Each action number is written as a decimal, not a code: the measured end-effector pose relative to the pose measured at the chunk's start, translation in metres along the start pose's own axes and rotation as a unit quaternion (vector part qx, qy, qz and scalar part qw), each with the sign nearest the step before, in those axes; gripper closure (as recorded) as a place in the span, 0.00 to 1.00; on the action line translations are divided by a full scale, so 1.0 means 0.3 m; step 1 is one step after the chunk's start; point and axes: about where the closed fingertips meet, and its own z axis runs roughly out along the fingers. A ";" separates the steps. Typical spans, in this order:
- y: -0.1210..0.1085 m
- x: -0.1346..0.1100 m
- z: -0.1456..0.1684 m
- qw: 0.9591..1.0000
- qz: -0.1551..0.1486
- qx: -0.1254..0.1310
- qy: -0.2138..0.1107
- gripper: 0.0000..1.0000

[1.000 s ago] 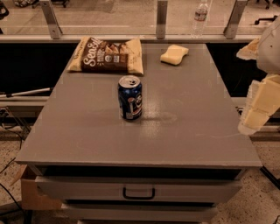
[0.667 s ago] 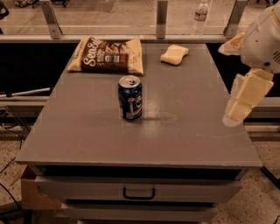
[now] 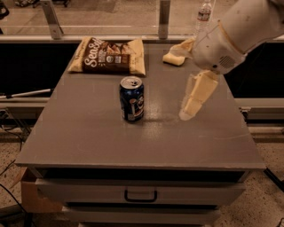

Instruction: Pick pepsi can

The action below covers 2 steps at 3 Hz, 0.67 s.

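Observation:
The pepsi can (image 3: 132,99) is dark blue with a silver top and pull tab. It stands upright near the middle of the grey table (image 3: 88,137). My gripper (image 3: 182,82) hangs above the table to the right of the can, roughly a can's height away and not touching it. It is open and empty: one cream finger (image 3: 195,95) points down toward the tabletop, the other reaches toward the back.
A brown snack bag (image 3: 108,55) lies flat at the back left. A yellow sponge (image 3: 172,58) lies at the back right, partly behind my gripper. A clear water bottle (image 3: 204,12) stands beyond the table. A drawer handle (image 3: 140,195) faces front.
My arm has swung in from the right edge toward the middle of the table, bringing the gripper closer to the can. The can has not moved.

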 end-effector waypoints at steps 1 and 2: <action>-0.040 -0.084 0.115 0.998 -0.026 -0.022 -0.045 0.00; -0.064 -0.164 0.227 0.994 -0.046 -0.050 -0.085 0.00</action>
